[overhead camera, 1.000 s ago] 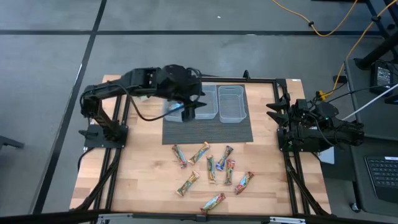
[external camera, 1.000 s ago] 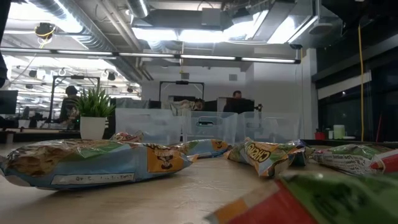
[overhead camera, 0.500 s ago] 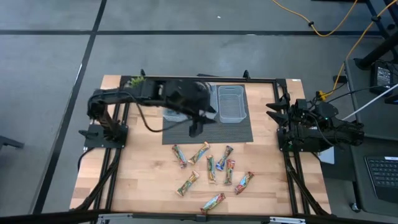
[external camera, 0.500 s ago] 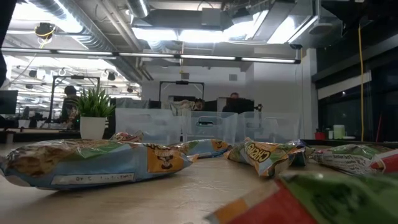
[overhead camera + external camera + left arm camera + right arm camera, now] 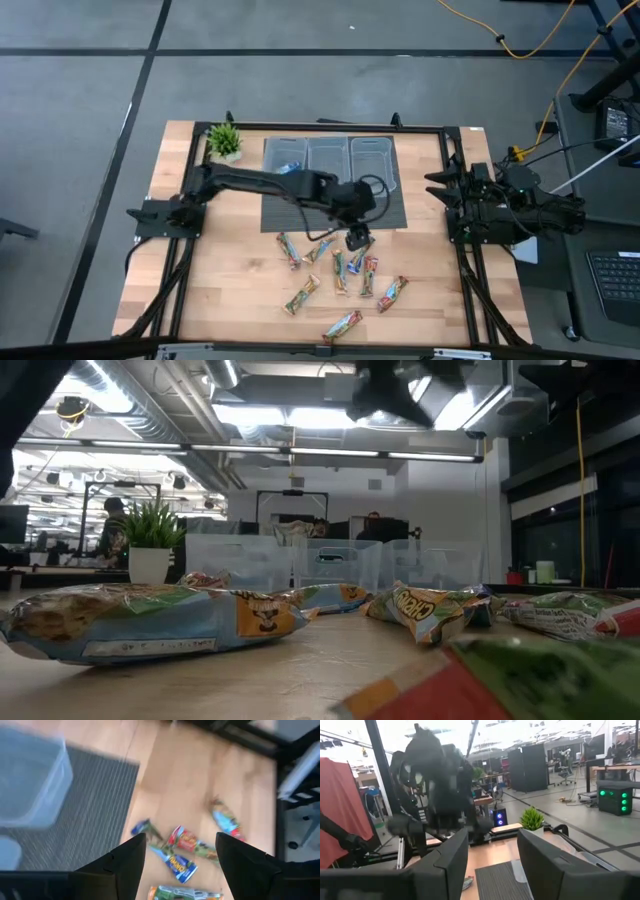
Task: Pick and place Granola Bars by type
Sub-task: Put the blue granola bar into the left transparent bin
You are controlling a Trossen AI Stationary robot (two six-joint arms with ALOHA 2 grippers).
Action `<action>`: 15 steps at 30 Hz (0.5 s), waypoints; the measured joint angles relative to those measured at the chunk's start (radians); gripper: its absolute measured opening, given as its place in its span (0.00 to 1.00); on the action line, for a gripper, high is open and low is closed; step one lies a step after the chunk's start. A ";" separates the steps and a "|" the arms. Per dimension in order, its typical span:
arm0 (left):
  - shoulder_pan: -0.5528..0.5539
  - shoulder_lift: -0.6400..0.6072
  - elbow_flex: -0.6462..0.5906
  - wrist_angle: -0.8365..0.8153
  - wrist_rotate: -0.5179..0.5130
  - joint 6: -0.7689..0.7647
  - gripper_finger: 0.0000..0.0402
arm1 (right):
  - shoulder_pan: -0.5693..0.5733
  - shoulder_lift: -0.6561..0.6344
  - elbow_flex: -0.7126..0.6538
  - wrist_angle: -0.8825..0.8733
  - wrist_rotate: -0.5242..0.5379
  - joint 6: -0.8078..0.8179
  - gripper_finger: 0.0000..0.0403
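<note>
left gripper [image 5: 357,240] spread, empty, over the granola bars [image 5: 340,272] scattered mid-counter [image 5: 230,290] | right gripper [image 5: 440,188] parked at the edge, half-spread, empty | risk: bars packed tight, could easily nab two or knock neighbours

— Nearest on the wooden table [image 5: 300,680]?
— Granola Bars [image 5: 150,622], lying flat in crinkled wrappers: a blue and green one at left, a green-yellow one [image 5: 425,610] mid-right, a blurred red and green one [image 5: 480,685] at the lower right edge.
— Behind those?
— Clear plastic bins [image 5: 340,565] in a row, a potted plant [image 5: 150,540] at left.
— Overhead?
— A dark blurred arm part [image 5: 395,390], up against the ceiling lights. Fingers not discernible.
— Farther back?
— A person [image 5: 112,525] far left, another [image 5: 375,520] behind the bins.
</note>
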 joint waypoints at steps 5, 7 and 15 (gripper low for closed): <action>-0.013 0.106 0.000 -0.006 0.013 -0.068 0.58 | 0.000 0.000 0.000 -0.005 -0.013 -0.001 0.43; -0.022 0.144 0.000 -0.007 0.026 -0.086 0.58 | 0.000 0.000 0.000 -0.015 -0.021 -0.002 0.43; -0.051 0.267 0.000 0.008 0.095 -0.134 0.58 | 0.000 0.000 0.000 -0.033 -0.025 -0.003 0.43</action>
